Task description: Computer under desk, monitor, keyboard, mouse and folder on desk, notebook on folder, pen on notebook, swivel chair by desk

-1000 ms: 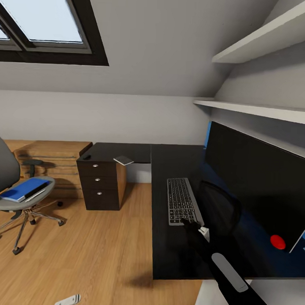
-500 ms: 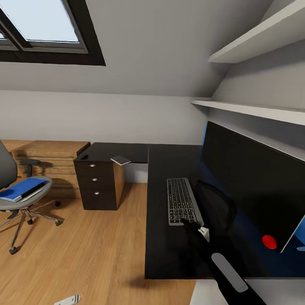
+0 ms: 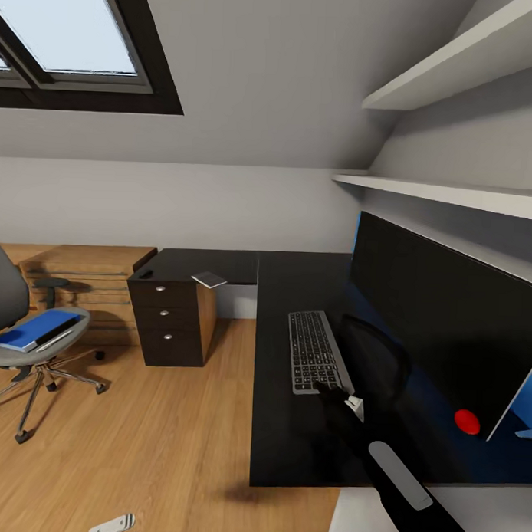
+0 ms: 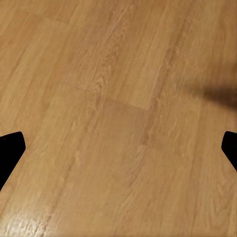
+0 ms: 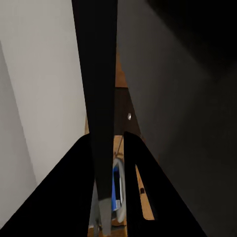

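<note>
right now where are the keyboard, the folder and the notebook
keyboard (image 3: pixel 314 350), head view, middle of the keys
folder (image 3: pixel 40 329), head view, blue cover, on the chair seat
notebook (image 3: pixel 210 279), head view, centre of the grey cover

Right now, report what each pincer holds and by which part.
Right pincer grips the keyboard by its near edge, at the corner nearest the monitor. Left pincer is open over floor, holding nothing.

The keyboard (image 3: pixel 315 352), gripped at its near end by the right gripper (image 3: pixel 334 391), is on the desk (image 3: pixel 290 443).
</note>
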You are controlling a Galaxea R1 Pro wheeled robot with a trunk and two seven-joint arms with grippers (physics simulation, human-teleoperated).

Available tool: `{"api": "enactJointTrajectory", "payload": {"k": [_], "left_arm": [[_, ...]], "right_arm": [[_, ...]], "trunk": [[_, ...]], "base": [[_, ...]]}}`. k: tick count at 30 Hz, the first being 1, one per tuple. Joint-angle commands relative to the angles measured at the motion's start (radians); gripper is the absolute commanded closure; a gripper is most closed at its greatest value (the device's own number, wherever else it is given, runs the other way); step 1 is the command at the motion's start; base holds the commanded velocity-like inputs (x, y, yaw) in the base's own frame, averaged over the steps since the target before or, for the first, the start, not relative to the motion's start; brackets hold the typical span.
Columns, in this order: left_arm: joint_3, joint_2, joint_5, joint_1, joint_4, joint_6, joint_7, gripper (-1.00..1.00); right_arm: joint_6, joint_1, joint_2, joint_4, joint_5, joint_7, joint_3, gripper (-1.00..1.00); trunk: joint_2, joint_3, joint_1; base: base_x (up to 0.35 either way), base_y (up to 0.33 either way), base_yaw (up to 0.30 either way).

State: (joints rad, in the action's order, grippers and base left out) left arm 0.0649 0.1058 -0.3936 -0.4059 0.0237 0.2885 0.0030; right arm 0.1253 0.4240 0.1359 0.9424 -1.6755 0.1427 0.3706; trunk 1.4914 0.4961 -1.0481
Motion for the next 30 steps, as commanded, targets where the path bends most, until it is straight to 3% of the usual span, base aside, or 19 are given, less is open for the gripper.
{"api": "enactJointTrajectory", "payload": {"k": [1, 13, 30], "left_arm": [[0.007, 0.000, -0.007, -0.001, -0.001, 0.003, 0.000, -1.00], [0.007, 0.000, -0.006, -0.001, -0.001, 0.003, 0.001, -1.00], [0.007, 0.000, -0.007, -0.001, -0.001, 0.003, 0.002, -1.00]], "right_arm": [[0.002, 0.001, 0.001, -0.001, -0.011, 0.006, 0.002, 1.00], [0.005, 0.001, 0.001, -0.001, -0.010, 0.006, 0.002, 1.00], [0.005, 0.001, 0.001, -0.001, -0.009, 0.006, 0.001, 1.00]], "trunk": [[0.001, 0.001, 0.000], [0.001, 0.001, 0.000], [0.001, 0.001, 0.000]], "base": [[0.000, 0.000, 0.000], [0.079, 0.000, 0.000], [-0.030, -0.027, 0.000]]}}
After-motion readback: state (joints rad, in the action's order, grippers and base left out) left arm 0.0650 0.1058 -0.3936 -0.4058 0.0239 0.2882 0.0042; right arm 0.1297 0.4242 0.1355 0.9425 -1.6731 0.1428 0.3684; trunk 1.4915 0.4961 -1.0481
